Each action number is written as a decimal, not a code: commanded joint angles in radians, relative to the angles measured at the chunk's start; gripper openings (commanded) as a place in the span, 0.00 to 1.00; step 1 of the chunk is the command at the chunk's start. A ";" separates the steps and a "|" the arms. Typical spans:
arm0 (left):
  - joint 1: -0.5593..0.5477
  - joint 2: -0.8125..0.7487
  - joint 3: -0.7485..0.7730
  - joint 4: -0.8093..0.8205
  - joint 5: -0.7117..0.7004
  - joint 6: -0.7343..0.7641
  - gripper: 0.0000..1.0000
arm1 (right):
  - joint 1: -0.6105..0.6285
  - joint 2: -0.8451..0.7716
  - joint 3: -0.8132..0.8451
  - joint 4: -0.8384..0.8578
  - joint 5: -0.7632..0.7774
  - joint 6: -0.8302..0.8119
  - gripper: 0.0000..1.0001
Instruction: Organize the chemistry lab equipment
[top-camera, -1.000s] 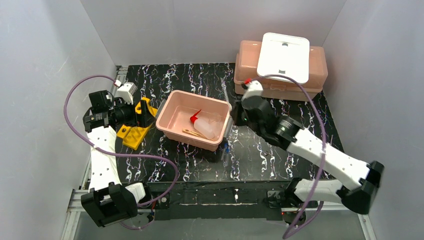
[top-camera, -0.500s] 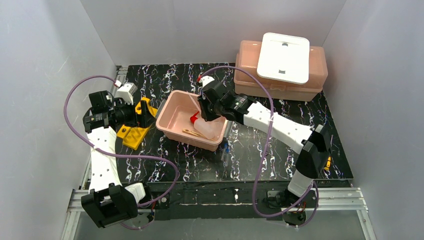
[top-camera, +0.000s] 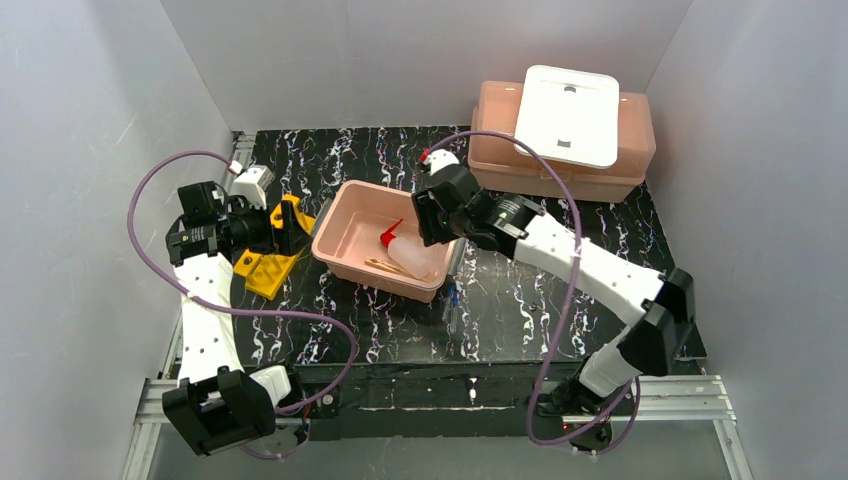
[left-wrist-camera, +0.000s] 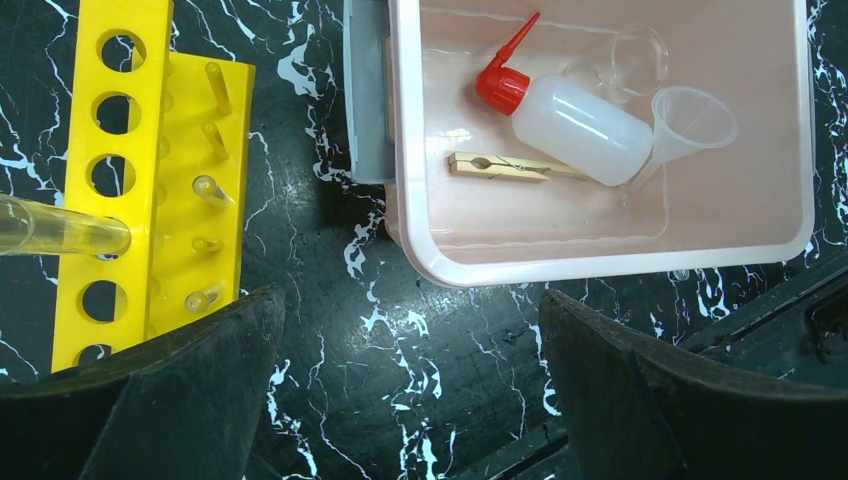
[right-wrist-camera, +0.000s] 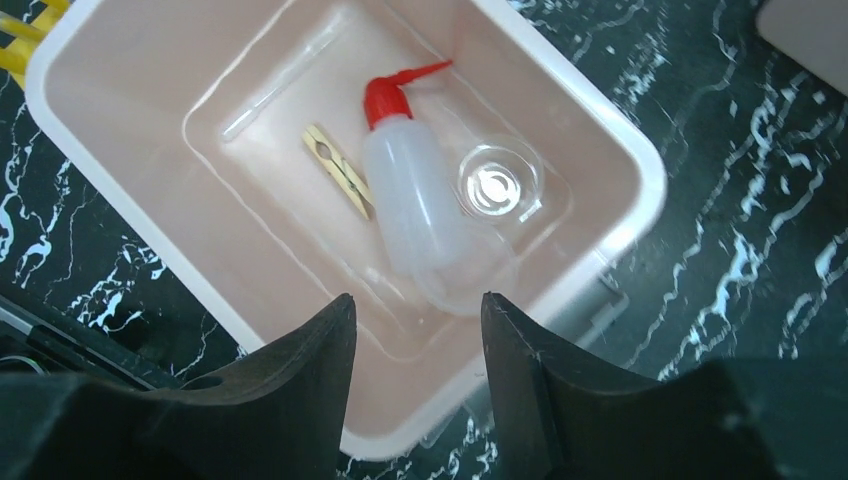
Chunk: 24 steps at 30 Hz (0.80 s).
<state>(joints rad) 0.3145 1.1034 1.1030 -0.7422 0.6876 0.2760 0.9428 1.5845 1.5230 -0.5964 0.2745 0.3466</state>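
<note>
What look like pipettes (top-camera: 452, 302) lie on the counter just near of the tub (top-camera: 375, 275), likely next. Inside the tub the bottle (right-wrist-camera: 415, 200) lies flat on a diagonal, nozzle end toward the tub's far left. The right fingers (right-wrist-camera: 290, 390) hover above it, spread and empty; lift clear before swinging out. Left of the tub, by the rack (left-wrist-camera: 195, 150), the left fingers (left-wrist-camera: 190, 400) are spread and empty.

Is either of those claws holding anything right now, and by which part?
Nothing is held. The left gripper hangs open beside the yellow rack; the right gripper hangs open above the pink tub.
</note>
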 joint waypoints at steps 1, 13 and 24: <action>-0.002 -0.010 0.009 -0.018 0.008 0.003 0.98 | -0.004 -0.106 -0.066 -0.077 0.121 0.094 0.57; -0.002 -0.018 -0.018 0.017 0.044 -0.021 0.98 | -0.004 -0.079 -0.158 -0.075 0.102 0.217 0.58; -0.002 -0.008 -0.012 0.004 0.040 -0.005 0.98 | -0.004 0.004 -0.141 -0.059 0.100 0.211 0.55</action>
<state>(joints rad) 0.3145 1.1042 1.0859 -0.7193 0.7036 0.2611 0.9421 1.5723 1.3468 -0.6853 0.3641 0.5480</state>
